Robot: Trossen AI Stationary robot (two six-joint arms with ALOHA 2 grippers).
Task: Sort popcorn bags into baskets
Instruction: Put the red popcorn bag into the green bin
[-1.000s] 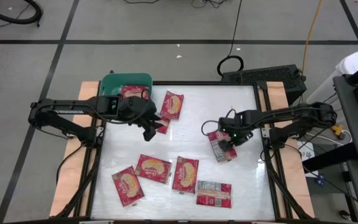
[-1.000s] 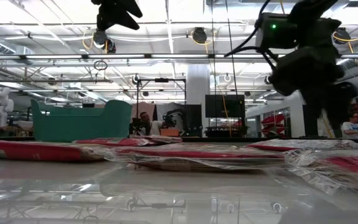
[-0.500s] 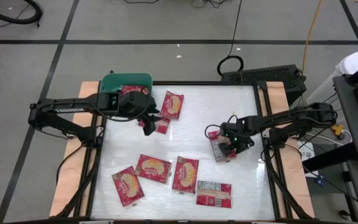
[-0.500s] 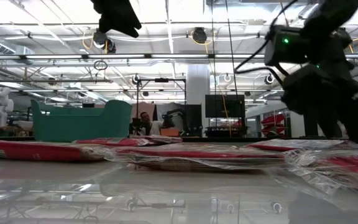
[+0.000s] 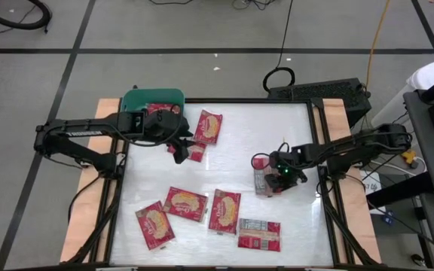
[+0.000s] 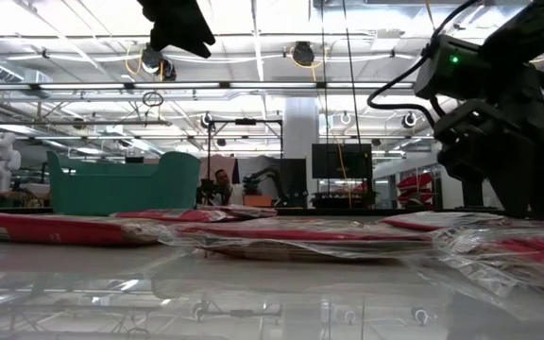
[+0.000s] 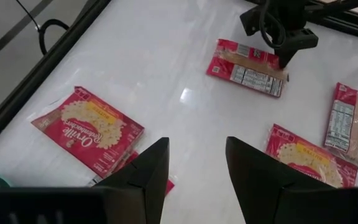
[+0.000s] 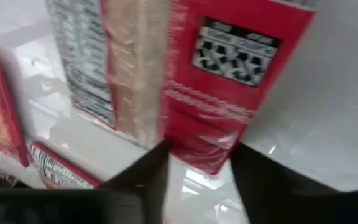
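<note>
The right end effector (image 5: 276, 181) is lowered onto a bag (image 5: 262, 181) at the right of the bench (image 5: 239, 143), with its fingers set around the bag's edge. The left end effector (image 5: 179, 150) is held open above the bench, beside the basket (image 5: 136, 98), empty.

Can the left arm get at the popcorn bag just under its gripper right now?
Probably yes: the left gripper hangs open and empty above the popcorn bag, with nothing between them and the right gripper busy far off.
</note>
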